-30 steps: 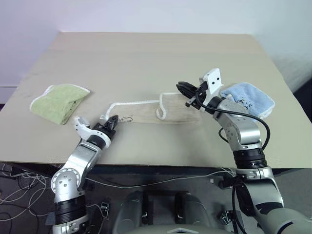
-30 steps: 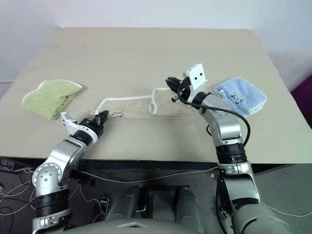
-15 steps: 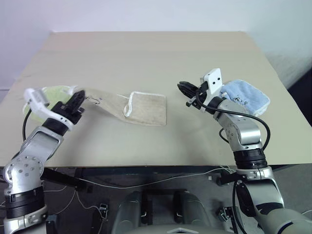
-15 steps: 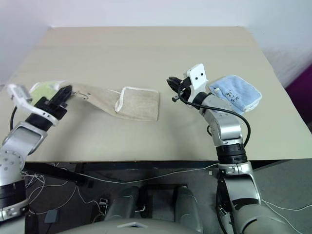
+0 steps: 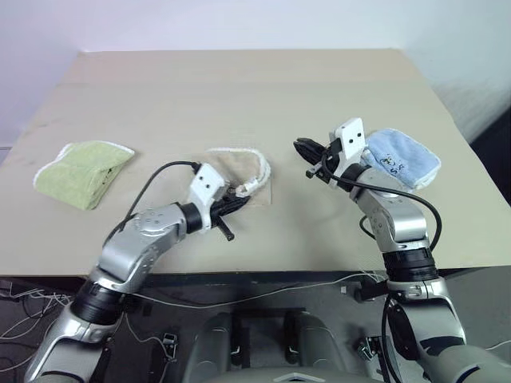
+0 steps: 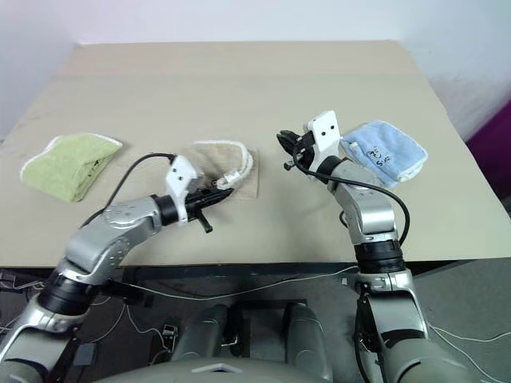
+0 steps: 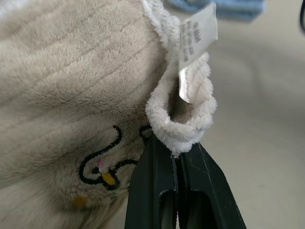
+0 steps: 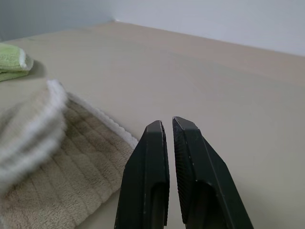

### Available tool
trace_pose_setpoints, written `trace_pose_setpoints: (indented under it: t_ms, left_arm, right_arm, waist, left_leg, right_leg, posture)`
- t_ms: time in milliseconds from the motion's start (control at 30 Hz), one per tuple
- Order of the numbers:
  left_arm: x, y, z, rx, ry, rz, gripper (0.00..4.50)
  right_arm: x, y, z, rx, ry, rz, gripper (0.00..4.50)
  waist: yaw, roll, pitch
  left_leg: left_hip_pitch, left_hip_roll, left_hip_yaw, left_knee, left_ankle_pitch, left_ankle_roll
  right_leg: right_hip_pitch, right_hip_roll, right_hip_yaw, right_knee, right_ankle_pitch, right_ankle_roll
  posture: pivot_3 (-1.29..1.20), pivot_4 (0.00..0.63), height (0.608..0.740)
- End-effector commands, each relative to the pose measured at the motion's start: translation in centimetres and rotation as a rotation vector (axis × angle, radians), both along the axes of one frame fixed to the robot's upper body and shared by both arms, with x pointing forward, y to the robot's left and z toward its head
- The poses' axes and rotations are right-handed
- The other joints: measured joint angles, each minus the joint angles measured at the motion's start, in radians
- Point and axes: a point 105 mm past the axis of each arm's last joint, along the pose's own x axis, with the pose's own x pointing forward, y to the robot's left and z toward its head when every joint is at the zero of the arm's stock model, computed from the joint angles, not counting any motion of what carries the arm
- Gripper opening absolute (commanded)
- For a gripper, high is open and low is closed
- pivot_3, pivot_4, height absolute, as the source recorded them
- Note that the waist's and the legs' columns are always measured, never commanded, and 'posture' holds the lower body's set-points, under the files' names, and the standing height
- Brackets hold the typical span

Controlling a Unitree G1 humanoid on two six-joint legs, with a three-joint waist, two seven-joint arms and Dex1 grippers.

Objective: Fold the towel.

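The beige towel (image 5: 233,165) lies bunched in the middle of the table, its white corded edge (image 5: 257,177) doubled over on top. My left gripper (image 5: 242,193) reaches in from the near side and is shut on a curl of that edging (image 7: 178,129), just beside the white label (image 7: 198,33) and the small printed emblem (image 7: 102,164). My right gripper (image 5: 302,147) hovers to the right of the towel, apart from it. Its fingers (image 8: 152,157) are shut with nothing between them; the towel's corner (image 8: 71,157) lies below and ahead of them.
A folded light green towel (image 5: 82,168) lies at the table's left. A light blue towel (image 5: 402,158) lies at the right, just behind my right wrist. The table's front edge (image 5: 263,270) runs close under both forearms.
My left gripper, holding the towel's edge, swung out to the left and then back right, carrying the edge over the towel, which now lies shorter and bunched. The right gripper stayed put.
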Motion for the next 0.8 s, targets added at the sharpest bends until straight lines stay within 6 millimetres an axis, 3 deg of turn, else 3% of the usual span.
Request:
trace_pose_setpoints:
  t_ms: [33, 233, 333, 467, 700, 767, 800]
  left_arm:
    - [1.1, 0.0, -0.2, 0.045, -0.028, 0.045, 0.02]
    - [1.7, 0.0, -0.2, 0.021, -0.02, 0.058, 0.02]
    - [1.4, -0.1, 0.6, -0.06, -0.005, 0.049, 0.66]
    - [0.3, -0.1, 2.1, -0.192, 0.026, 0.014, 2.03]
    - [-0.7, 2.5, 4.6, -0.392, 0.051, 0.069, 4.29]
    - [-0.4, 4.2, 6.1, -0.499, 0.027, 0.124, 4.47]
    - [0.0, 5.0, 6.6, -0.526, 0.004, 0.166, 4.5]
  right_arm:
    - [-0.7, 0.1, 1.4, 0.003, -0.06, -0.001, 0.33]
    - [-0.9, 0.0, 1.3, 0.003, -0.06, -0.006, 0.33]
    - [-0.9, 0.1, 1.3, 0.0, -0.06, -0.002, 0.33]
    - [-0.9, 0.3, 1.3, -0.005, -0.06, 0.005, 0.33]
    - [-1.1, 0.7, 1.4, -0.008, -0.054, 0.027, 0.33]
    - [-1.2, 1.1, 1.3, -0.007, -0.044, 0.042, 0.33]
    - [-1.2, 1.4, 1.1, -0.006, -0.037, 0.048, 0.0]
  waist:
    - [0.0, 0.0, 0.0]
    - [0.0, 0.0, 0.0]
    - [0.001, 0.0, 0.0]
    - [0.0, 0.0, 0.0]
    - [0.0, 0.0, 0.0]
    - [0.0, 0.0, 0.0]
    - [0.0, 0.0, 0.0]
  left_leg:
    - [0.0, 0.0, 0.0, 0.0, 0.0, 0.0]
    - [0.0, 0.0, 0.0, 0.001, 0.0, 0.001]
    - [0.0, 0.0, 0.0, 0.001, 0.0, 0.001]
    - [0.0, 0.0, -0.001, 0.001, 0.0, 0.001]
    - [0.0, 0.0, -0.001, 0.002, 0.0, 0.001]
    - [0.0, 0.0, -0.001, 0.003, 0.0, 0.001]
    - [0.0, 0.0, -0.002, 0.003, 0.0, 0.001]
  right_leg:
    - [0.0, 0.0, 0.0, 0.0, 0.0, 0.0]
    - [0.0, 0.0, 0.0, 0.001, 0.0, 0.0]
    - [0.0, 0.0, 0.0, 0.001, 0.0, 0.0]
    - [0.0, 0.0, 0.0, 0.001, 0.0, 0.0]
    - [0.001, 0.0, 0.0, 0.002, 0.0, 0.0]
    - [0.001, 0.0, 0.0, 0.002, 0.0, 0.0]
    - [0.001, 0.0, 0.0, 0.002, 0.0, 0.0]
  posture:
    - [0.0, 0.15, 0.74]
    - [0.0, 0.15, 0.74]
    - [0.0, 0.15, 0.74]
    - [0.0, 0.15, 0.74]
    - [0.0, 0.15, 0.74]
    - [0.0, 0.15, 0.74]
    - [0.0, 0.15, 0.74]
